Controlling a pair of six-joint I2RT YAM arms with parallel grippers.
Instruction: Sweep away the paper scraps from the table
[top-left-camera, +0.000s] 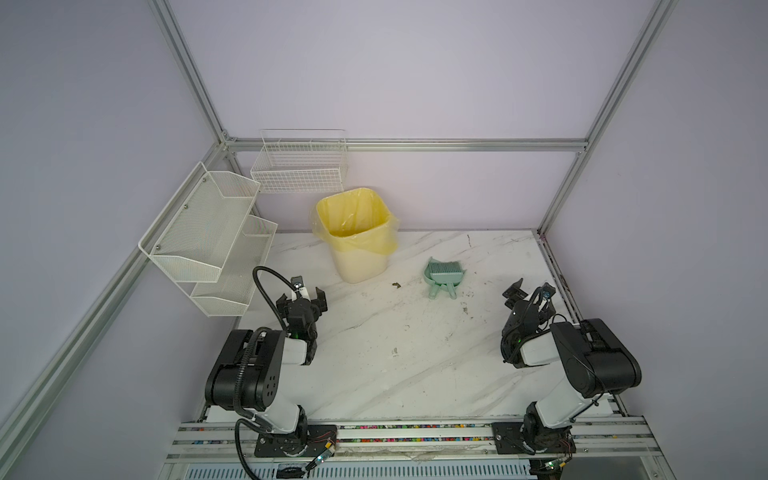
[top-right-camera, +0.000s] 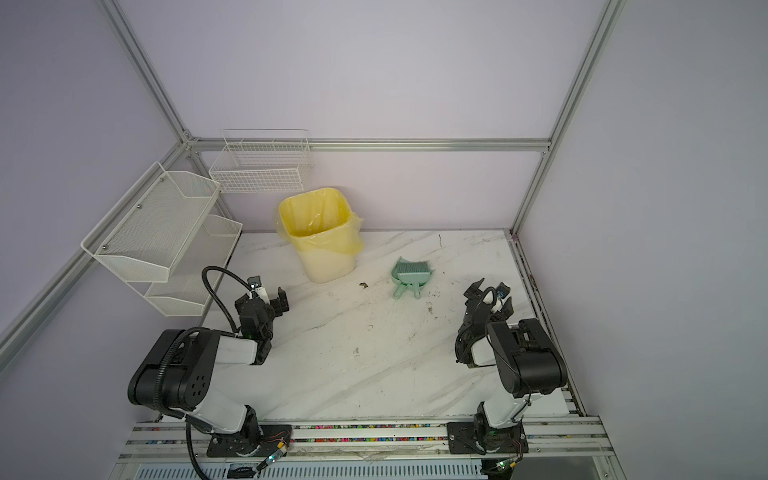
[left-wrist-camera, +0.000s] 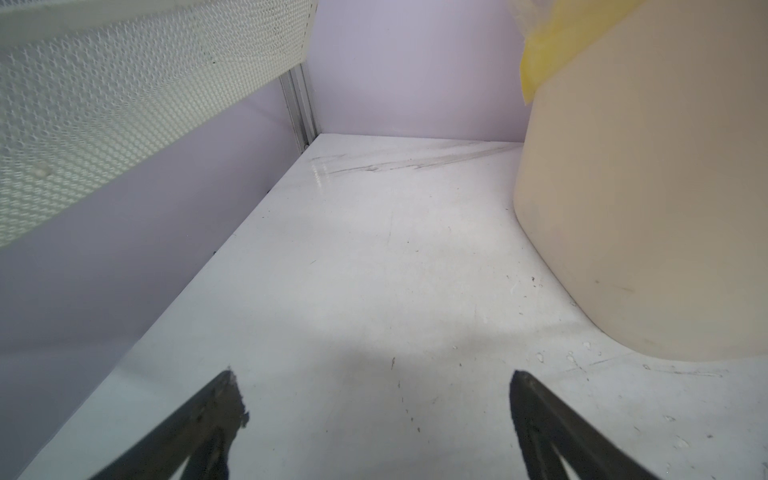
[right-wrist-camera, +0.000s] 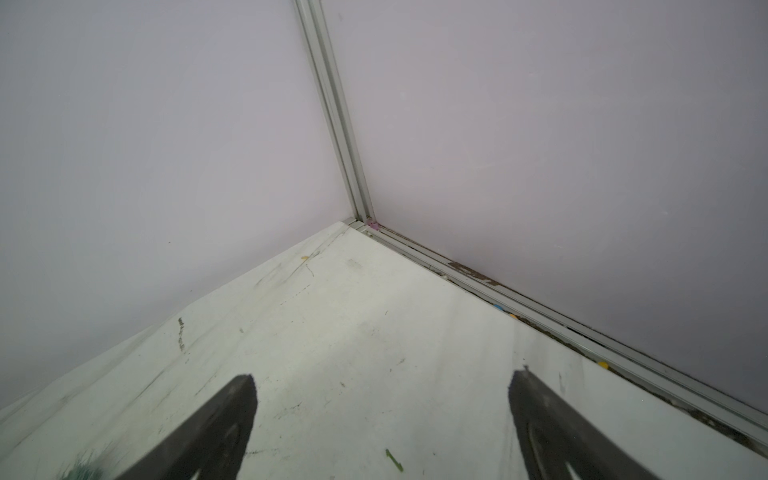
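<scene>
Quick rundown of the cell. Big white marble-look table (top-left-camera: 395, 353), grey veins, plenty of dark smudges, aluminium rails round the edges. Whereabouts of the paper scraps: can't tell from any of these views.

Left gripper (top-left-camera: 302, 297) low over the table's left side, close to the white mesh shelf (top-left-camera: 199, 232) on the side wall. Fingers (left-wrist-camera: 216, 415) spread wide, nothing between them but bare tabletop in the left wrist view. Points toward the back left corner, with the cream bin (top-left-camera: 361, 266) near, off to the right of it in both top views.

Right gripper (top-left-camera: 531, 291), same story over on the right side: fingers fully released, gripping nothing, aimed at the back right corner. Just scuffed marble and rail ahead of it in the right wrist view.

Bin upright at the back of the table, yellow liner (top-left-camera: 353, 216) folded over the rim. Mint-green dustpan (top-left-camera: 428, 274) flat on the table between bin and right gripper, touching neither, with the matching brush (top-left-camera: 445, 270) lying in it, handles toward the front. Tiny dark speck (top-left-camera: 395, 284) on the marble between bin and dustpan. White wire basket (top-left-camera: 299, 166) up on the back wall above the bin. Loads of small coloured bits (top-left-camera: 395, 427) down in the front rail groove between the two arm bases, too small to say what.
</scene>
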